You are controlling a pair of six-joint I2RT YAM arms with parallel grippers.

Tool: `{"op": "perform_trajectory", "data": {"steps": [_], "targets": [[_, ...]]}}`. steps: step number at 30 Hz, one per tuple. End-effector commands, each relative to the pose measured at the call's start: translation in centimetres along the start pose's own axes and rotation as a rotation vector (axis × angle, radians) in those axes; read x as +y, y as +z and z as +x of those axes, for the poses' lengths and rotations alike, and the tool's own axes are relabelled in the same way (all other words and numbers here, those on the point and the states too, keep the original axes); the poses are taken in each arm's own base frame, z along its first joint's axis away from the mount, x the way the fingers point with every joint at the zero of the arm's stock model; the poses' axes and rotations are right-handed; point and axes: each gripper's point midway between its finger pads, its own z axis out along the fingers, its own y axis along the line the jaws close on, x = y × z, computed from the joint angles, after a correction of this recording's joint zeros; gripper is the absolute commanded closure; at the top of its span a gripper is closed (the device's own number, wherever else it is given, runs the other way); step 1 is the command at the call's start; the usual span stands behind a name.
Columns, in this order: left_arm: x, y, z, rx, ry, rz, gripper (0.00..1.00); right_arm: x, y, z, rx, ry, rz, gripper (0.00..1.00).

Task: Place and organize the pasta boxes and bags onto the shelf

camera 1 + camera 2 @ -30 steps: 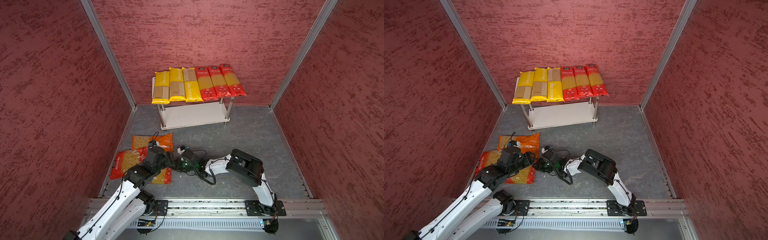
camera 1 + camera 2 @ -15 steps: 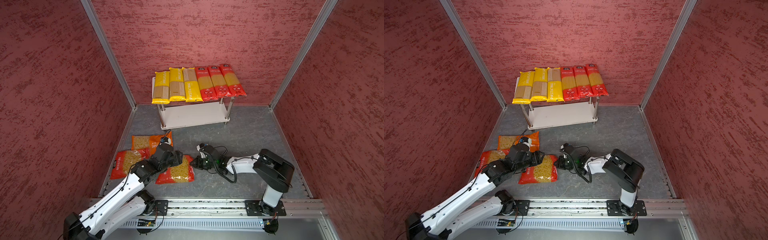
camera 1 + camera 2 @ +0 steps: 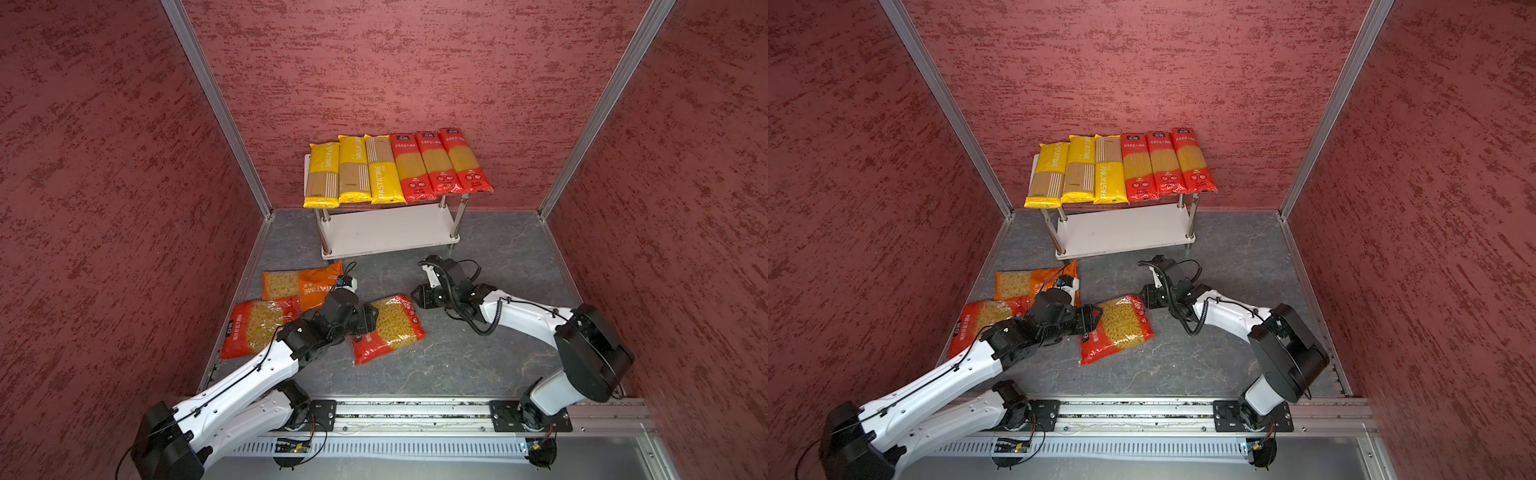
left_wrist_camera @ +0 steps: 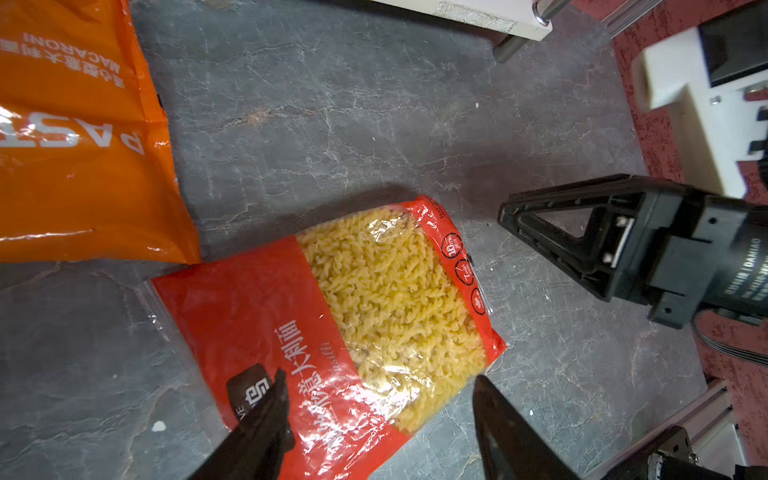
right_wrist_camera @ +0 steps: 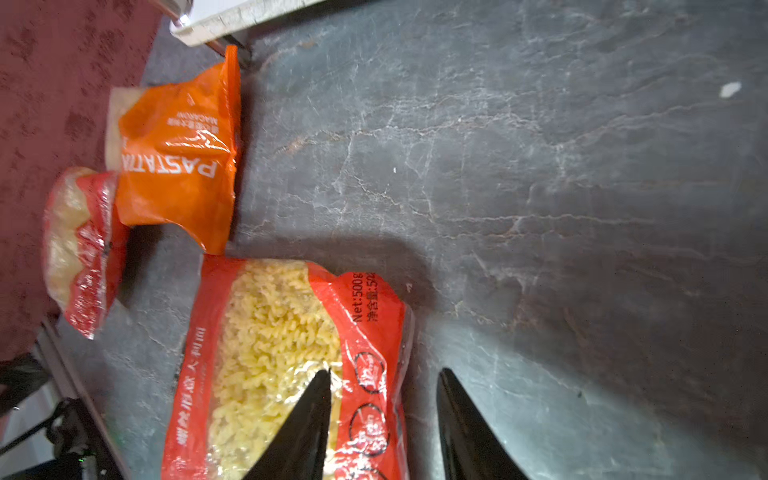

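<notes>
Six spaghetti packs point(image 3: 390, 170) atop the shelf point(image 3: 386, 232)

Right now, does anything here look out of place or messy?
Yes: the orange bag, red bag and fusilli bag lie askew on the floor, not on the shelf. Nothing looks spilled.

Both top views are bright and evenly lit from above. They are sharp around the fusilli bag point(image 3: 390, 328), with only soft shadows on the floor point(image 3: 457, 365) near it, and the picture softens far from it at the frame edges. In the wrist views glare flashes off that bag's film, a dim shadow lies just beside it, and the orange bag point(image 5: 178, 158) beyond it still shows readable print.
</notes>
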Motion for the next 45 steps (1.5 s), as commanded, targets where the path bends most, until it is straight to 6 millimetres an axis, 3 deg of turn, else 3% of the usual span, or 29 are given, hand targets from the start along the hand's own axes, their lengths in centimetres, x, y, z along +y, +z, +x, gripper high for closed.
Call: {"op": "perform_trajectory", "data": {"steps": [1,5,8,12,16,22,30,34,36,41,45], "targets": [[-0.7,0.3,-0.8,-0.019,0.007,0.050,0.30,-1.1,-2.3,1.1,-0.043,0.129,0.034,0.53],[-0.8,1.8,-1.5,-0.009,-0.012,0.080,0.30,-2.3,-5.0,3.5,-0.077,0.313,0.028,0.49],[-0.4,3.4,-1.9,0.005,-0.004,0.060,0.29,-2.1,-5.7,6.6,-0.070,0.452,-0.018,0.48],[0.9,5.6,-1.6,0.059,-0.026,0.020,0.29,-0.2,-5.0,10.6,-0.028,0.534,-0.087,0.47],[1.1,6.7,-0.6,0.096,-0.021,0.004,0.29,1.3,-3.3,12.4,0.015,0.544,-0.123,0.45],[1.7,6.8,1.1,0.142,-0.023,-0.026,0.30,3.6,-1.2,11.4,0.016,0.521,-0.203,0.44],[3.6,3.0,3.3,0.160,-0.104,-0.103,0.30,0.7,-0.9,8.4,-0.001,0.422,-0.123,0.42],[5.4,1.4,5.5,0.191,-0.164,-0.171,0.29,0.8,-0.3,5.7,0.006,0.318,-0.139,0.41],[5.9,0.9,6.5,0.202,-0.189,-0.182,0.29,1.1,1.1,5.2,0.053,0.264,-0.145,0.41],[6.2,1.6,9.4,0.246,-0.253,-0.149,0.29,2.7,4.2,3.9,0.126,0.163,-0.169,0.44],[5.1,2.7,9.8,0.251,-0.286,-0.088,0.30,3.5,5.0,3.8,0.164,0.142,-0.187,0.57]]}}
